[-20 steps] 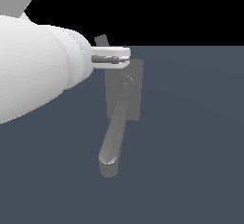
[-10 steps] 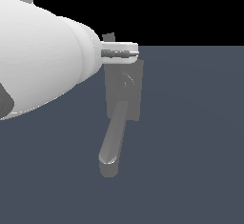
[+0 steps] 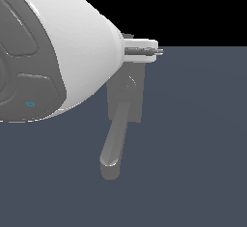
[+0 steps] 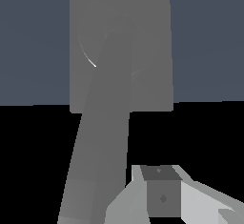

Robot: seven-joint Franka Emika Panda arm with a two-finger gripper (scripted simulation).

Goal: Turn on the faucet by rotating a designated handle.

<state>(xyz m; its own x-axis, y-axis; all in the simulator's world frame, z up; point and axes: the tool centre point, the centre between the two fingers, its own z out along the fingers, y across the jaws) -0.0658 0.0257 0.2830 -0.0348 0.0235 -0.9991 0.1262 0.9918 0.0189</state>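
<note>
We put the task partway along: the gripper [image 3: 157, 51] sits near the top edge of the faucet [image 3: 135, 95], but nothing shows a hold on the handle, though it has already turned partway. What we take to be left: keep pushing the handle bar with the fingers, rotate it further about the hub. In the exterior view the big white arm [image 3: 62, 52] fills the exterior view's left and covers part of the fixture; only a fingertip and a thin dark strip poke out beyond it, just above the base block, so we cannot tell if the fingers are spread or closed. In the wrist view a pale finger [image 4: 162, 197] shows low in the frame beside the handle bar, up against its edge, with no second finger in sight, so again no read on the hand. The faucet is matte grey all over: flat rectangular base block [image 4: 152, 51], round hub [image 4: 116, 42] faintly outlined with a small bright glint on its rim, long thick spout with a rounded end reaching toward the camera in the exterior view [image 3: 116, 144]. It sits on the dark blue-grey floor [image 3: 193, 148], roughly mid-frame. The slim handle we can pick out in the wrist view; in the exterior view it is partly behind the arm.
</note>
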